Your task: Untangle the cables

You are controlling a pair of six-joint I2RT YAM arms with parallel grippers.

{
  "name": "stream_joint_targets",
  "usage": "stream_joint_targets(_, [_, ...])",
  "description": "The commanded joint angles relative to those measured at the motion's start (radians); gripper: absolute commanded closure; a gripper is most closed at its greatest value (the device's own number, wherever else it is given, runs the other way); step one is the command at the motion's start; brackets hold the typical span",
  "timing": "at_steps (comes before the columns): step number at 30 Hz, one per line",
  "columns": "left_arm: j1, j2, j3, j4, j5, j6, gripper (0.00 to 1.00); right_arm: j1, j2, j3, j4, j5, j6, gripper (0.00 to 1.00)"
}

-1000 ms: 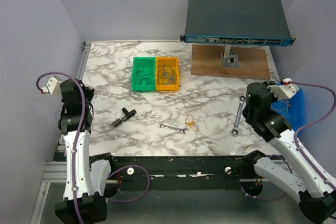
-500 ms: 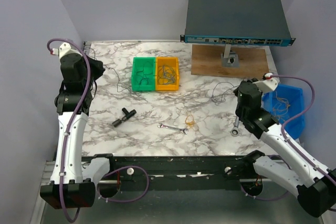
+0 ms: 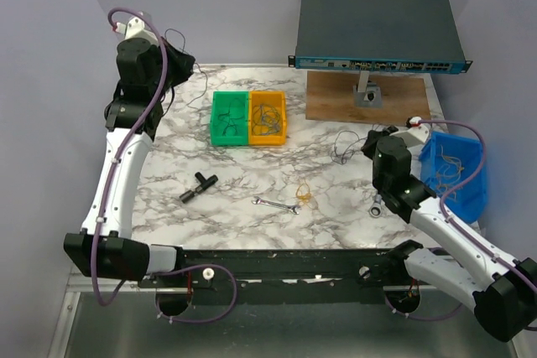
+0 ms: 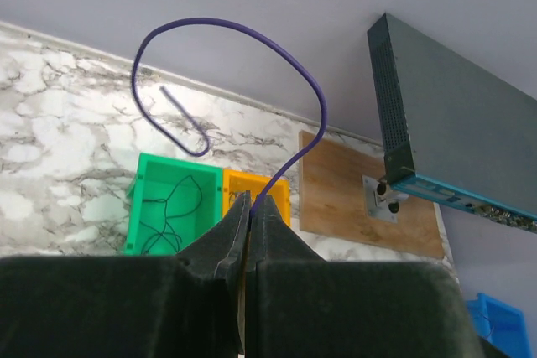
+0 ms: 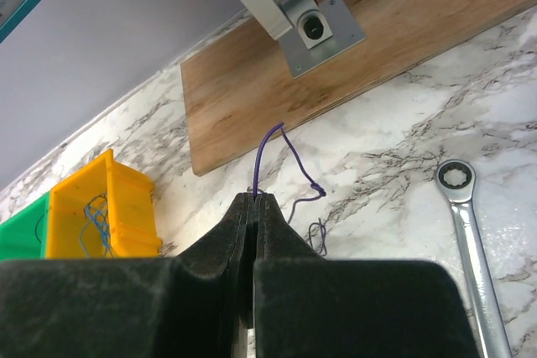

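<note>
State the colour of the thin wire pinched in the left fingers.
Purple. The wire shows best in the left wrist view.

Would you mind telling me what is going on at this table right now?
The robot is working on thin cables with both grippers. The left gripper is shut on a purple cable looping up above it, raised over the back left corner of the table. The right gripper is shut on a purple strand, raised above the table near the wooden board. Whether these are one cable cannot be told. More wires lie in the green bin and orange bin.
</note>
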Motion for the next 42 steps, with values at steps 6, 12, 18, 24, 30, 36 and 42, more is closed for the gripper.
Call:
stream_joint_targets(6, [-0.037,0.183,0.140,0.030,-0.054,0.070,1.00,-0.004,-0.003,-0.027,0.056,-0.042,-0.006,0.99])
stream_joint_targets(12, [-0.070,0.305,0.087,0.071,-0.111,0.087,1.00,-0.004,0.000,-0.032,0.063,-0.045,-0.006,0.99])
stream_joint_targets(18, [-0.111,0.416,0.061,0.022,-0.144,0.093,1.00,-0.005,-0.002,-0.034,0.066,-0.039,-0.003,0.99])
stream_joint_targets(24, [-0.149,0.480,0.064,-0.047,-0.180,0.113,1.00,-0.004,-0.003,-0.036,0.066,-0.038,-0.004,0.99])
stream_joint_targets(30, [-0.173,0.527,0.153,-0.191,-0.217,0.172,1.00,-0.004,-0.007,-0.036,0.066,-0.034,-0.004,0.99])
stream_joint_targets(36, [-0.246,0.546,0.172,-0.306,-0.396,0.244,1.00,-0.005,-0.011,-0.039,0.064,-0.031,-0.004,0.99])
stream_joint_targets(42, [-0.262,0.622,0.254,-0.456,-0.397,0.288,1.00,-0.004,-0.012,-0.038,0.062,-0.037,-0.004,0.99])
